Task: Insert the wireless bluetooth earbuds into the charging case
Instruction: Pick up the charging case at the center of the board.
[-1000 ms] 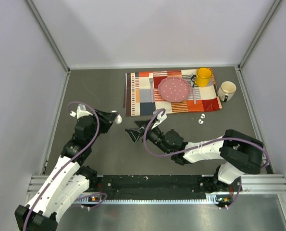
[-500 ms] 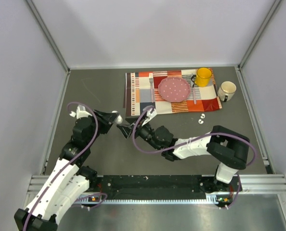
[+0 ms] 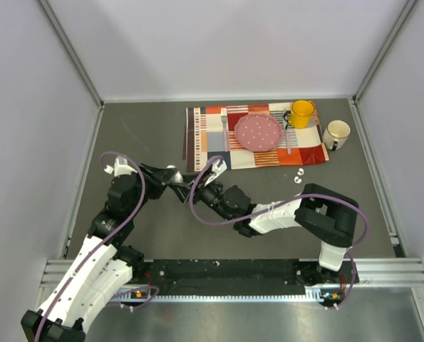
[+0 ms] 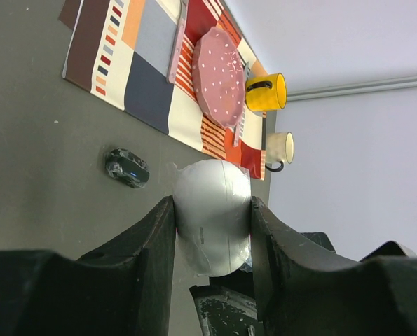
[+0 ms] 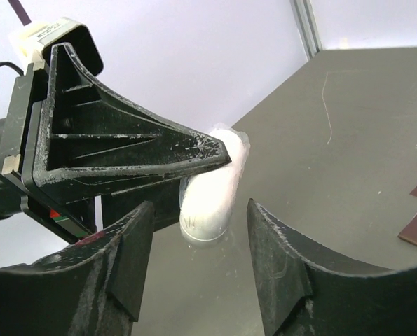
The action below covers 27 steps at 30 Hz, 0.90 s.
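Observation:
My left gripper (image 3: 174, 176) is shut on a white oval charging case (image 3: 174, 172) and holds it above the table at centre left. In the left wrist view the case (image 4: 212, 196) sits clamped between both fingers of the gripper (image 4: 212, 208). My right gripper (image 3: 187, 187) is open and right next to the case. In the right wrist view its jaws (image 5: 197, 217) stand wide on either side of the case's end (image 5: 208, 199), apart from it. Two tiny white earbuds (image 3: 298, 176) lie on the table to the right. A small black pod (image 4: 127, 168) lies on the table.
A patchwork placemat (image 3: 208, 146) at the back holds a pink plate (image 3: 258, 132), a fork (image 3: 225, 128) and a yellow mug (image 3: 301, 113). A white mug (image 3: 336, 133) stands at its right end. Grey walls close in the table on three sides.
My right arm has swung left across the table until its open gripper reached the case in my left gripper. The left gripper has shifted only a little.

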{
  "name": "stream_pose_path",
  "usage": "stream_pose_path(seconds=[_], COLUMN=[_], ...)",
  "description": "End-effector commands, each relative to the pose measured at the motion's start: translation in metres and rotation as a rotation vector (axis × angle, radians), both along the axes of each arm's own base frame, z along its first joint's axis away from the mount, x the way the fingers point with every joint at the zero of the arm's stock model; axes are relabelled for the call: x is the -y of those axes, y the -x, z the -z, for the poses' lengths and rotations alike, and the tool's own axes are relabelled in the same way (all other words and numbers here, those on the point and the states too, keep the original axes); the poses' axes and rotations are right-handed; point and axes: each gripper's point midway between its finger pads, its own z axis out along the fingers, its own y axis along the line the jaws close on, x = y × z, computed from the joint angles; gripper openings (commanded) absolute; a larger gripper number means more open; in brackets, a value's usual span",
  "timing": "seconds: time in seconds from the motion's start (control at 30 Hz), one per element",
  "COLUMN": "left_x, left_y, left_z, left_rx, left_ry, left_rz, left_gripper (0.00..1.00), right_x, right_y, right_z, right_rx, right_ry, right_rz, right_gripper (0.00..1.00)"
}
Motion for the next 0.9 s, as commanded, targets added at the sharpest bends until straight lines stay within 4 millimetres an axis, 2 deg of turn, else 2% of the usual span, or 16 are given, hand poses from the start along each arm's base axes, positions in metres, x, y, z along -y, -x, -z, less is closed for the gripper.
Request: stream_pose_path(seconds=[0.0, 0.03, 0.13, 0.17, 0.23, 0.43, 0.47, 0.53, 0.6, 0.63, 0.73, 0.77, 0.83, 0.87], left_x=[0.004, 0.003, 0.004, 0.004, 0.004, 0.010, 0.010, 0.012, 0.012, 0.012, 0.011, 0.011, 0.011, 0.010], left_y=[0.000, 0.000, -0.001, -0.001, -0.002, 0.000, -0.001, 0.000, 0.000, 0.000, 0.001, 0.001, 0.001, 0.001], left_z=[-0.014, -0.014, -0.015, -0.016, -0.016, -0.015, -0.015, -0.015, -0.018, -0.017, -0.017, -0.017, -0.016, -0.018], left_rx=[0.047, 0.049, 0.051, 0.054, 0.056, 0.056, 0.060, 0.064, 0.076, 0.078, 0.086, 0.086, 0.089, 0.101], left_ry=[0.033, 0.033, 0.035, 0.036, 0.035, 0.039, 0.041, 0.043, 0.047, 0.046, 0.040, 0.038, 0.034, 0.030], left_rz=[0.011, 0.009, 0.011, 0.011, 0.011, 0.044, 0.047, 0.056, 0.060, 0.060, 0.059, 0.058, 0.059, 0.059], left_gripper=[0.03, 0.03, 0.02, 0.02, 0.02, 0.03, 0.03, 0.06, 0.10, 0.23, 0.47, 0.68, 0.84, 0.96], right_x=[-0.004, -0.003, -0.004, -0.004, -0.004, -0.004, -0.005, -0.003, -0.002, -0.001, 0.003, 0.004, 0.007, 0.008], right_y=[-0.002, -0.004, -0.005, -0.006, -0.004, -0.002, -0.001, -0.002, -0.002, -0.002, -0.002, -0.001, -0.002, 0.000], right_z=[-0.033, -0.032, -0.031, -0.030, -0.031, -0.033, -0.033, -0.036, -0.036, -0.038, -0.037, -0.039, -0.041, -0.040], right_rx=[0.046, 0.047, 0.034, 0.030, 0.034, 0.039, 0.041, 0.047, 0.047, 0.046, 0.044, 0.047, 0.044, 0.045], right_ry=[-0.101, -0.100, -0.099, -0.102, -0.110, -0.117, -0.118, -0.121, -0.120, -0.121, -0.118, -0.118, -0.121, -0.115], right_rz=[-0.008, -0.003, -0.017, -0.022, -0.033, -0.062, -0.067, -0.066, -0.072, -0.074, -0.083, -0.092, -0.095, -0.113], right_gripper=[0.54, 0.53, 0.42, 0.34, 0.26, 0.19, 0.13, 0.09, 0.00, 0.00, 0.00, 0.00, 0.00, 0.00])
